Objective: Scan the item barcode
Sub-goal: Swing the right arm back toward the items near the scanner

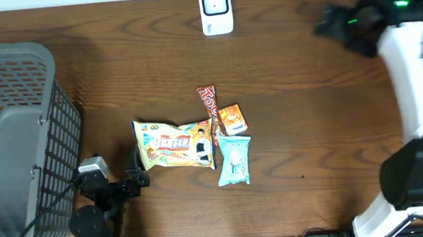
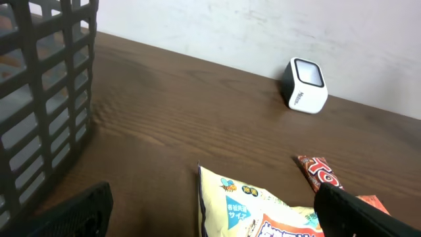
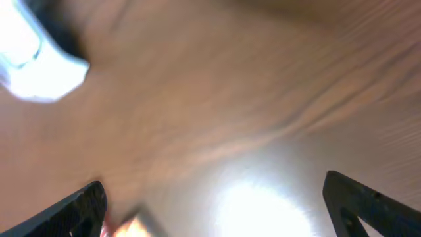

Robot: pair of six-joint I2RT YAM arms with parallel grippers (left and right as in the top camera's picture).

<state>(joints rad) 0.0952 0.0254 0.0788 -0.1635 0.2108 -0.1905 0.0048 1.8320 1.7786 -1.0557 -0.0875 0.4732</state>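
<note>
Table [image 1: 313, 124]: dark brown, streaked wood grain. Basket [image 1: 11, 138]: grey, open lattice walls. Scanner [image 1: 216, 9]: white body, dark window. Snack bag [image 1: 175, 145]: pale yellow, orange-red print. Bar wrapper [image 1: 209, 107]: red-brown, white lettering. Small packet [image 1: 233, 119]: orange. Pouch [image 1: 234, 161]: light blue and white.

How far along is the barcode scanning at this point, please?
Nothing looks done: the snack bag, red bar, orange packet and blue packet lie mid-table, away from the scanner. Nothing is in hand; the left gripper and right gripper are open and empty. Picking each one up and scanning it is left.
</note>
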